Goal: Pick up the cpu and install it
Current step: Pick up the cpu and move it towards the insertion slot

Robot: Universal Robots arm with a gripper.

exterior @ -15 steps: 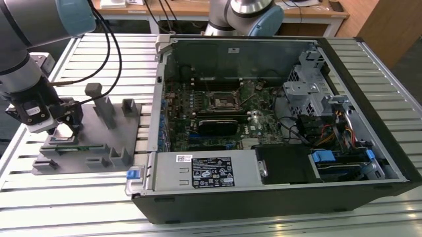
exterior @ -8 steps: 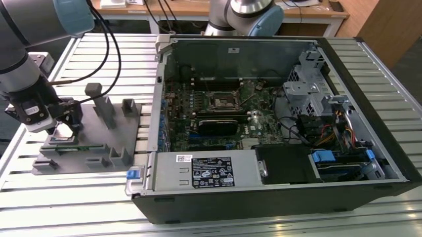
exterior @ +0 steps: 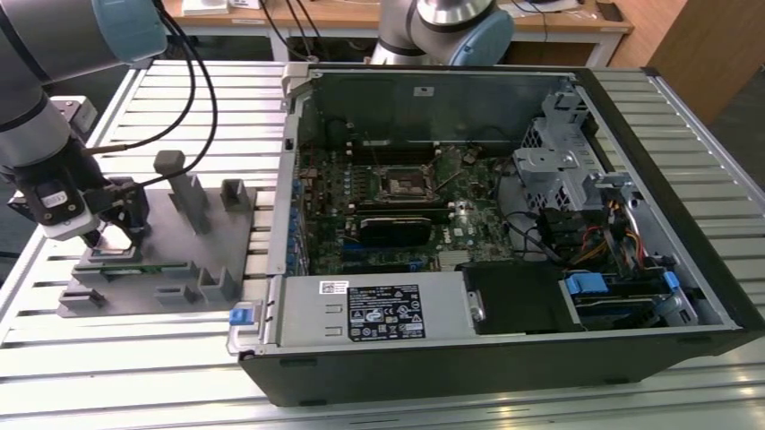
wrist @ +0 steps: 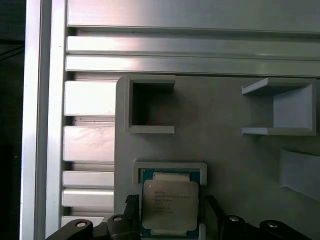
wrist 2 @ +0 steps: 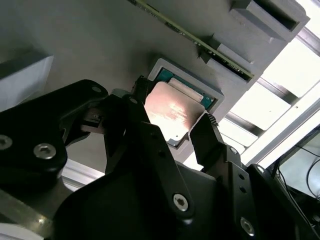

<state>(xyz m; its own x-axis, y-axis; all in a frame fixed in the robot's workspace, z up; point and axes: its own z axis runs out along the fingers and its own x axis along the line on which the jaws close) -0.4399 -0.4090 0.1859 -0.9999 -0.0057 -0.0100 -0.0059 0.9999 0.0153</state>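
Note:
The cpu (wrist: 170, 204) is a small square chip with a silvery top and a green border. It lies flat in a shallow pocket of the grey plastic fixture (wrist: 225, 150). My gripper (wrist: 171, 202) hangs low over it, its black fingers (wrist: 131, 201) standing on either side of the chip with small gaps, so it is open. In the second wrist view the cpu (wrist 2: 172, 112) shows between the same fingers (wrist 2: 205, 132) of the gripper (wrist 2: 172, 114). In the exterior view the gripper (exterior: 107, 235) is at the near end of the fixture (exterior: 179, 242), on that view's left.
The open computer case (exterior: 478, 224) lies on the slatted table (exterior: 72, 358) to the exterior view's right of the fixture, its motherboard socket (exterior: 404, 184) exposed. Upright posts (exterior: 185, 193) rise from the fixture. A memory stick (wrist 2: 200, 42) stands in a fixture slot close by.

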